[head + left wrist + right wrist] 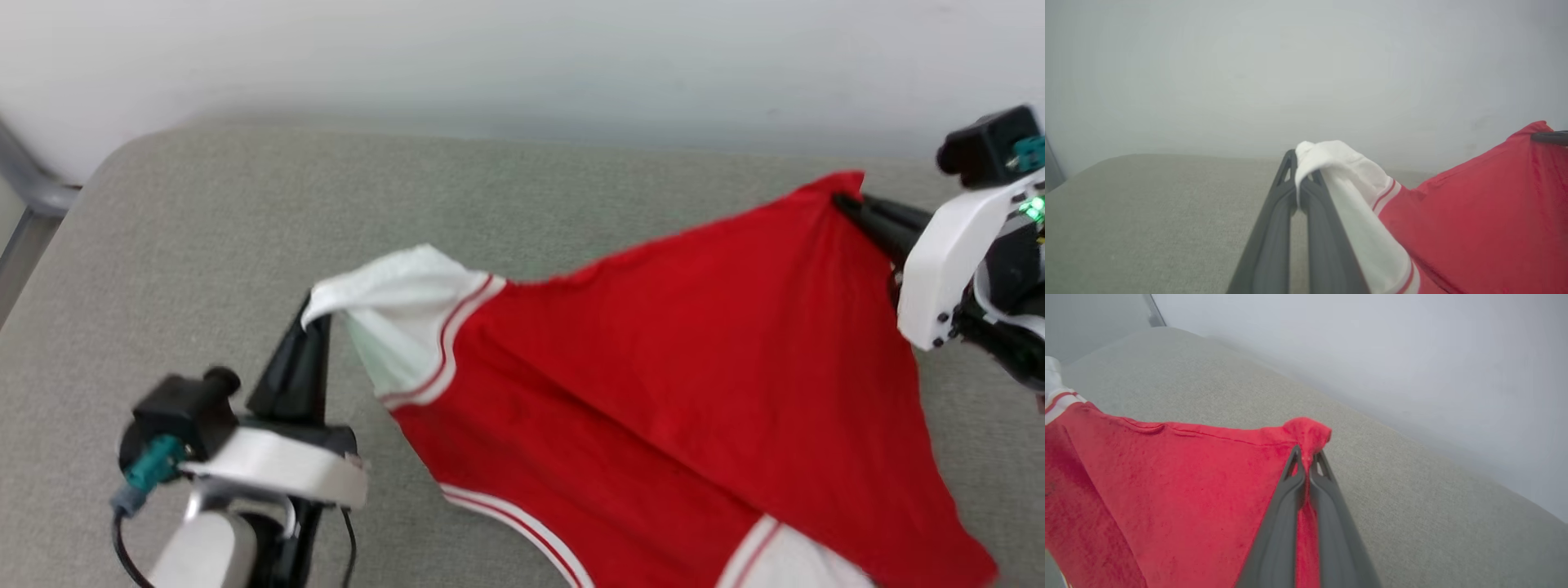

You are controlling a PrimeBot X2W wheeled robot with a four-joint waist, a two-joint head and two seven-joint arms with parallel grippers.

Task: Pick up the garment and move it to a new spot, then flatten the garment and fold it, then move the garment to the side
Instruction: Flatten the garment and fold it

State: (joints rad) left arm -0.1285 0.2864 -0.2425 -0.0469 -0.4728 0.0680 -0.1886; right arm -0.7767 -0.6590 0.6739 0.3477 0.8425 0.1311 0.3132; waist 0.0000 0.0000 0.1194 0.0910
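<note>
Left gripper (317, 322), the closest thing to the head camera at the lower left, has its two long dark fingers pinched together on a white side-panel corner (400, 302) of the red sleeveless jersey with red-striped white trim (653, 351). In the left wrist view the white cloth drapes over the tips of that gripper (1297, 163) and the red body (1474, 212) runs off to the right. At the far right, the right gripper (841, 200) is clamped on a bunched red corner. Its own wrist view shows the fingers closed, with a red tuft poking out past the gripper (1306, 455) and the cloth (1167, 490) spreading away from it.

The garment hangs stretched between the two grips above a grey-green woven cushion (204, 229), its upper edge fairly taut and creases fanning down from each held corner. Its lower part leaves the bottom of the head view, so I cannot tell whether it touches the cushion.

By my reading, the pick-up is done and the jersey is being carried or spread out. It is not yet laid flat, no fold has been made, and the final shift to the side remains, so most of the task is ahead.
</note>
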